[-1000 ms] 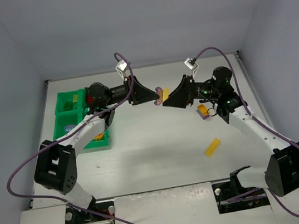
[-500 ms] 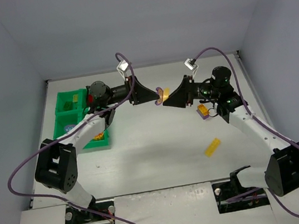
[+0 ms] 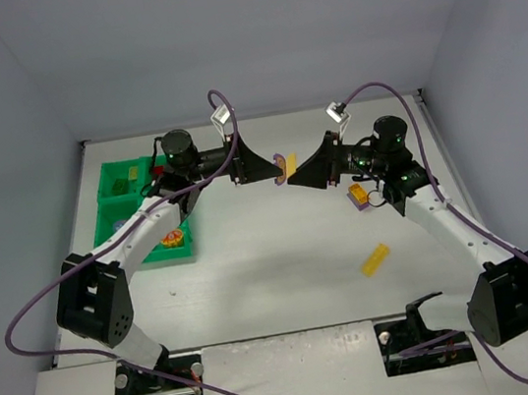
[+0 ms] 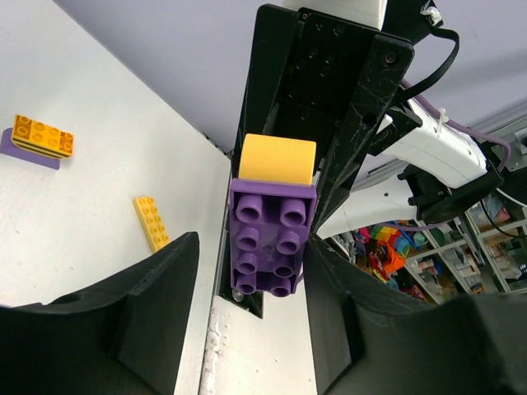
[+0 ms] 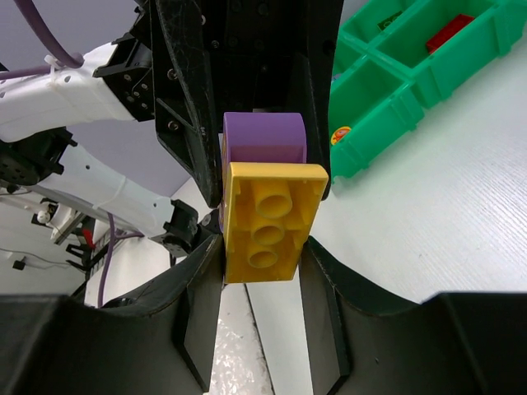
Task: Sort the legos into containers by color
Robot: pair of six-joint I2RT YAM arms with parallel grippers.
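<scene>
A purple brick [image 4: 269, 237] joined to a yellow brick [image 5: 268, 218] hangs in mid-air between my two grippers, above the middle of the table [image 3: 283, 168]. My right gripper [image 5: 263, 263] is shut on the yellow brick, with both fingers against its sides. My left gripper [image 4: 251, 271] is open around the purple brick, with a gap showing at its left finger. In the top view the left gripper [image 3: 273, 169] and the right gripper [image 3: 292, 176] meet tip to tip. The green tray [image 3: 103, 182] stands at the far left and holds a green brick [image 3: 121, 186], a red brick [image 5: 449, 31] and an orange piece [image 3: 173, 237].
A yellow brick [image 3: 376, 259] lies on the table at the right. An orange brick stacked on a purple one [image 3: 355, 195] lies under the right arm. Both also show in the left wrist view, the yellow brick [image 4: 151, 222] and the stack [image 4: 39, 138]. Grey walls close the back and sides.
The left arm's elbow has swung left and slightly down, uncovering the tray's near compartment. Both grippers and the joined bricks stay at the same spot.
</scene>
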